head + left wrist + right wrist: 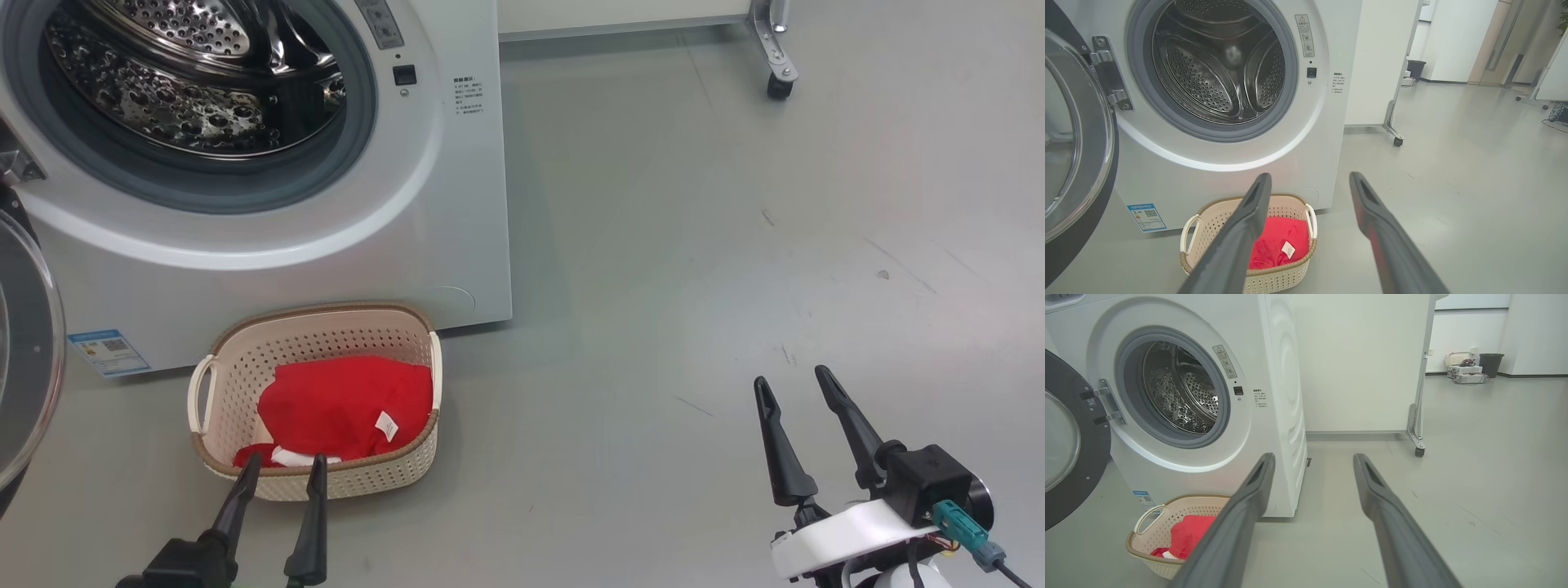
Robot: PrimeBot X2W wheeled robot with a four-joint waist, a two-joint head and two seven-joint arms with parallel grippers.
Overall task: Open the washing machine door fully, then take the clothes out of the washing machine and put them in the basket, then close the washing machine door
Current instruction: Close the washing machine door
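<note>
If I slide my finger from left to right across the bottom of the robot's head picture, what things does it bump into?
washing machine door → blue sticker → open left gripper → basket with the red clothes inside → bare floor → right gripper, its fingers apart.

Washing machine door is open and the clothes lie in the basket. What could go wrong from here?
1. The door may clip the basket as it swings shut: the basket stands close before the machine; clearance is unclear.
2. The open left gripper is held high and well back from the basket, far from the clothes; moving away, it should not snag them.
</note>
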